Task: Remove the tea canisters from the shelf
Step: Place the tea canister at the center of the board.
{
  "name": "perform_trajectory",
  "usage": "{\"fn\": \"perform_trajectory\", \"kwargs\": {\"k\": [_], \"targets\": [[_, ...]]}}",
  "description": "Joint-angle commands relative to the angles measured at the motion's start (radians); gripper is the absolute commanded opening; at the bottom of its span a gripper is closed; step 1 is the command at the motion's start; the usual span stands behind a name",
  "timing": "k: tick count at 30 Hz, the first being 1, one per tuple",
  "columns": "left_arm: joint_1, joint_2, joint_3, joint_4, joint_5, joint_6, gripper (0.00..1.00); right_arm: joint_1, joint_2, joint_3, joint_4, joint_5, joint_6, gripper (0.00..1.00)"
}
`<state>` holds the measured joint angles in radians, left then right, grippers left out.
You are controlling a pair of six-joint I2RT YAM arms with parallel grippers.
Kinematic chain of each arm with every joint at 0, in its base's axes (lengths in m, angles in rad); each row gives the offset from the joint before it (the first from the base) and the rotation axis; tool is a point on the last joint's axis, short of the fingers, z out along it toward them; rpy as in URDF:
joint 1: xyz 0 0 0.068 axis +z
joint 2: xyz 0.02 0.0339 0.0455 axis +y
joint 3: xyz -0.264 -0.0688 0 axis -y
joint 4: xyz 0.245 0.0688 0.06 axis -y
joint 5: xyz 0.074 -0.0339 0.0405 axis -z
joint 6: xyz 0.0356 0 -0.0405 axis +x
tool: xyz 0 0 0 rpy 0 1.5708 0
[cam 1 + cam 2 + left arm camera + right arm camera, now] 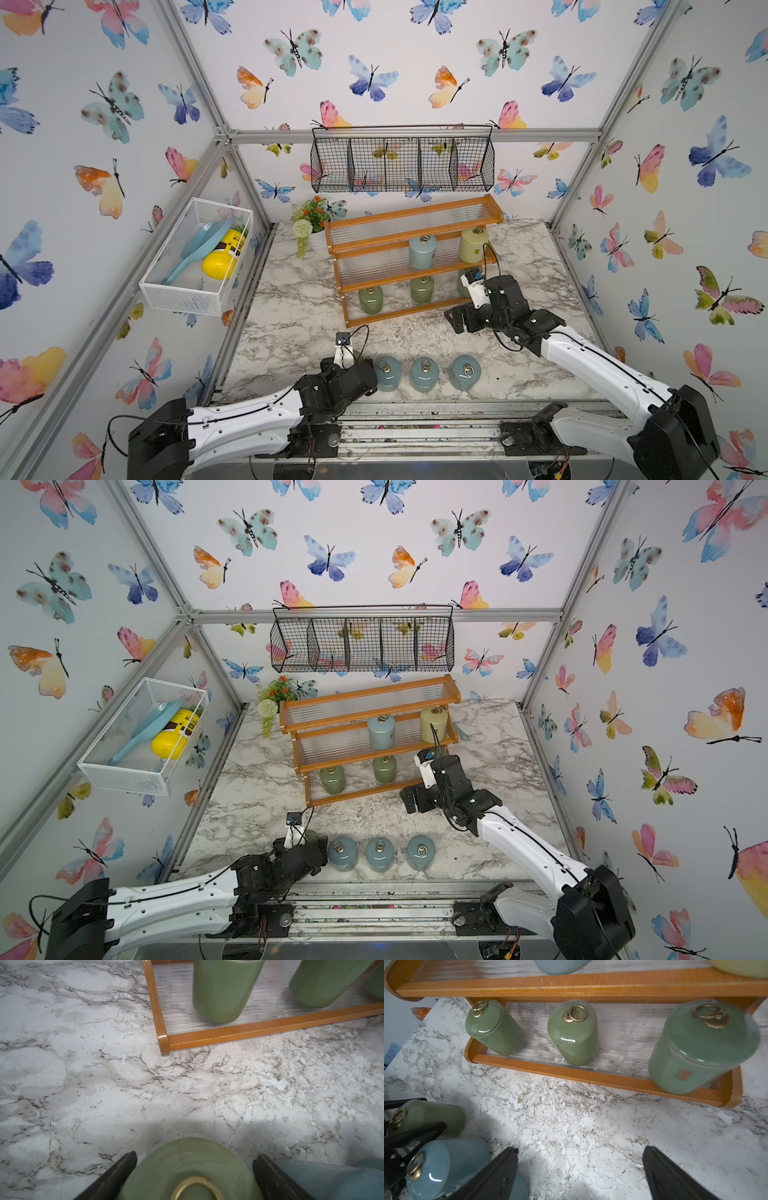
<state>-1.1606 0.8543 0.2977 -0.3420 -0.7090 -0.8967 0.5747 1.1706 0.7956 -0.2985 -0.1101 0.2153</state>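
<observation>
Four tea canisters stand upright on the marble table, ring pulls up, long axes vertical; five more stand upright on the shelf. My left claw straddles the green canister, jaws apart, not clamping. My right claw gapes empty before the bottom tier.

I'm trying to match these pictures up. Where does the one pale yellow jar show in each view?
In both top views: the yellow canister stands on the middle tier of the shelf, at its right end.
Left wrist: not in it.
Right wrist: only a sliver at the picture's edge, one tier above the green canisters.
Shared landmark: the shelf's orange-brown frame, in all four.
</observation>
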Motion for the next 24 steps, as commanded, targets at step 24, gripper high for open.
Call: {"fn": "perform_trajectory", "kwargs": {"k": [24], "targets": [[0.0,-0.051,0.099,-0.183,0.042,-0.054,0.67,-0.007,0.011,-0.015,0.03,-0.044,-0.005,1.0]]}}
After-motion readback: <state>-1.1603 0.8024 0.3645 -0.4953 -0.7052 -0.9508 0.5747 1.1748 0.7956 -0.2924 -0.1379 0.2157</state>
